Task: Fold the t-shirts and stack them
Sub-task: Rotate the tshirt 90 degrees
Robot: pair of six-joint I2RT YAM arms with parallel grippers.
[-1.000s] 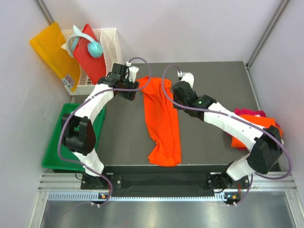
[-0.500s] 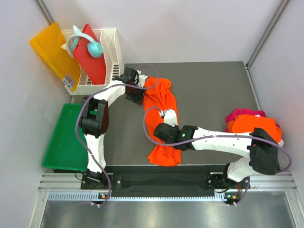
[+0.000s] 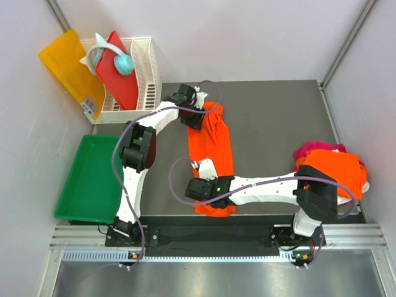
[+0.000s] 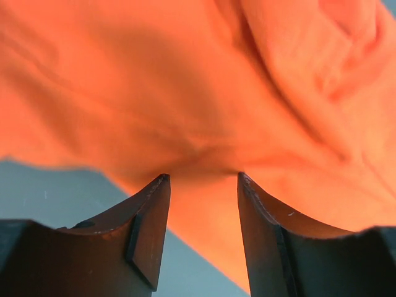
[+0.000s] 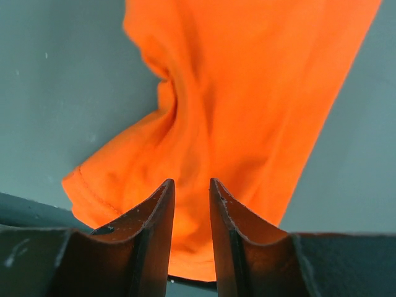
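Observation:
An orange t-shirt (image 3: 213, 148), folded into a long strip, lies down the middle of the dark table (image 3: 272, 117). Its far end is bunched. My left gripper (image 3: 197, 119) is at the strip's far left corner. In the left wrist view it (image 4: 203, 179) is open, with its tips at the orange cloth (image 4: 204, 93). My right gripper (image 3: 197, 189) is at the strip's near left corner. In the right wrist view it (image 5: 192, 182) is open by a narrow gap just above the cloth (image 5: 247, 93). Another orange shirt (image 3: 331, 167) and a magenta one (image 3: 317, 147) are piled at the right edge.
A white basket (image 3: 147, 62) at the back left holds a red board (image 3: 117, 74) and a teal item (image 3: 122, 62). A yellow-orange sheet (image 3: 65, 68) leans beside it. A green tray (image 3: 86, 179) lies left of the table.
My right gripper has swung from the shirt's far half down to its near left corner. My left gripper has shifted right along the far end, and the cloth there has bunched up.

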